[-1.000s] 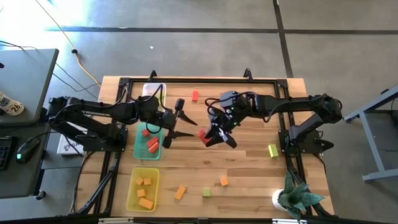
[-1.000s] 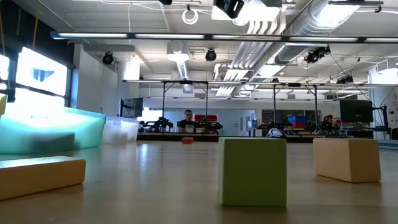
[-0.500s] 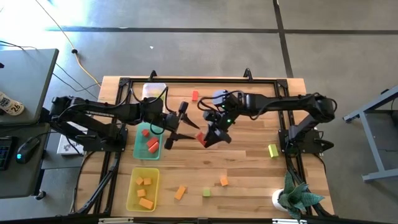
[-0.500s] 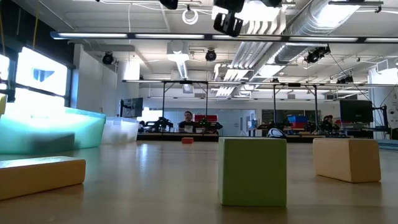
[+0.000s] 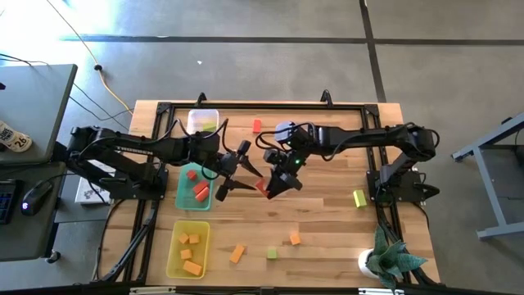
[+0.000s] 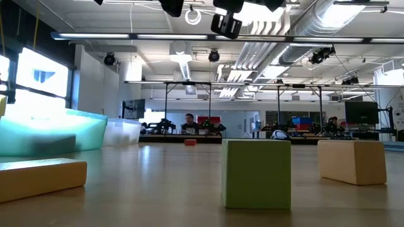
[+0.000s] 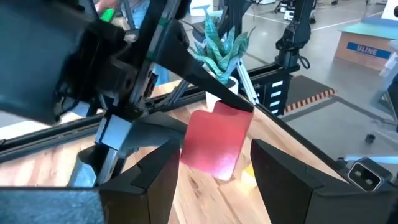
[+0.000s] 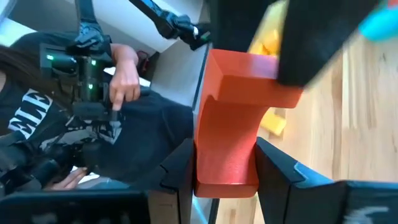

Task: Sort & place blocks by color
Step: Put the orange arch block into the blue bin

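Both arms have stayed close together over the middle of the table since a second ago: my right gripper (image 5: 264, 187) holds its red block (image 5: 262, 185) toward the left arm, and my left gripper (image 5: 232, 170) is beside the green tray (image 5: 182, 195), facing it. The right fingers (image 8: 180, 177) are clamped on the block, one pad on each flat side. In the left wrist view the block (image 7: 216, 142) hangs just ahead of my left fingers (image 7: 155, 174), which stand spread with the block sitting in line with the gap but not yet touched.

I judge this block light, rigid and smooth-faced, so it won't deform but could slip or twist if pinched on an edge. For a handover I'd close the left pads on the free flat faces, clear of the right fingers, square to the block.

Behind my left claw the green tray holds other red blocks (image 5: 199, 191). Orange blocks (image 5: 190, 253) lie in the yellow tray (image 5: 171, 246), and another red one (image 5: 256, 126) lies beyond my right claw.
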`<state>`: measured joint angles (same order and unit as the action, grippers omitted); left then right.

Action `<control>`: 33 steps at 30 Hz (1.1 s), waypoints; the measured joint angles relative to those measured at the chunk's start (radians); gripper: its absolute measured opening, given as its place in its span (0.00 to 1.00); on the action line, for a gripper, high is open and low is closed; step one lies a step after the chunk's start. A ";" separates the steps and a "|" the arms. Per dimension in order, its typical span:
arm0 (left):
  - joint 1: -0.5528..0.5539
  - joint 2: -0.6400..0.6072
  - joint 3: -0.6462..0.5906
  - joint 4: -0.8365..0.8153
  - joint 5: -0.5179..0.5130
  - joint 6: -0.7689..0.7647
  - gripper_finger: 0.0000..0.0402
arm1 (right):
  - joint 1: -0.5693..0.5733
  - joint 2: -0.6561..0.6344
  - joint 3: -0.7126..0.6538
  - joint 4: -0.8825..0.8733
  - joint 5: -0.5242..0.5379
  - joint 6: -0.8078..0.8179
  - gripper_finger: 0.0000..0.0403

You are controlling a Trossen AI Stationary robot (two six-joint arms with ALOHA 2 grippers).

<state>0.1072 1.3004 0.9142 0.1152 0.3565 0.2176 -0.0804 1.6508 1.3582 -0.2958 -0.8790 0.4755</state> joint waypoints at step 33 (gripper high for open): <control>-0.006 0.000 -0.001 0.013 -0.020 0.060 0.27 | -0.018 0.004 0.000 0.064 0.011 0.077 0.34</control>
<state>0.1017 1.3006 0.9134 0.1284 0.3367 0.2778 -0.0983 1.6547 1.3586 -0.2321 -0.8681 0.5529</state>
